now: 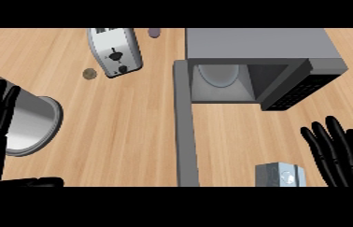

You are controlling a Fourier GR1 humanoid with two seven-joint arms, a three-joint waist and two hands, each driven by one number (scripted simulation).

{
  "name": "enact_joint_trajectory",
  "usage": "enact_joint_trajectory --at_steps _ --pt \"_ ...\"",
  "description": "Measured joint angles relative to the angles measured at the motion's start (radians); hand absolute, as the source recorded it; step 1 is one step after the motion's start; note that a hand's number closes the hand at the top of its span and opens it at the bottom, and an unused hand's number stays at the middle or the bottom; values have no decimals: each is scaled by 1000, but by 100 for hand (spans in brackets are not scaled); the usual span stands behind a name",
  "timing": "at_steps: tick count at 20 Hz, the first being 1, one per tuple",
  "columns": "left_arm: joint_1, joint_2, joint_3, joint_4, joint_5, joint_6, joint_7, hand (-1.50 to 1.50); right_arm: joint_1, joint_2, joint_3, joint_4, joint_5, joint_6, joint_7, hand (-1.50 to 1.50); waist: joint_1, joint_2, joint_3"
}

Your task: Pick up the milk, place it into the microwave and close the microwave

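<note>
- The milk carton (278,174) stands on the wooden counter (124,128) at the lower edge of the view, in front of the microwave (262,67) and a little to the right of its door; only its grey top shows.
- The right hand (332,151) is just beside the carton, on its right, with the fingers straight and spread; it holds nothing.
- As I judge, the step in hand is the grasp: the hand should come to the carton from the side, close around its body, and lift it straight up before it goes toward the opening.
- The microwave door (185,128) is swung open and points toward the robot, so the carton should pass to the right of it.
- Inside the microwave lies the round glass turntable (219,74); nothing stands on it.
- The left hand (8,109) shows at the left edge with released, straight fingers, next to a steel pot (31,123); what is in the pot I cannot tell.
- Farther away stand a toaster (115,52), a small brownish round thing (89,74), perhaps a cookie, and a small purple object (154,32).
</note>
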Motion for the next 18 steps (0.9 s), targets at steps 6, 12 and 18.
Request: enact_joint_trajectory --at_steps 6,12,18 --pt "78 5 52 -55 68 -48 1 -150 85 -12 14 -5 14 -22 -20 -150 -1 -1 0" --pt "176 3 113 -86 145 -134 -32 -150 144 -29 -24 15 17 -26 -51 -150 1 0 0" --pt "223 13 190 -124 221 -183 -16 -150 227 -29 -51 93 32 9 -181 -150 0 0 1"
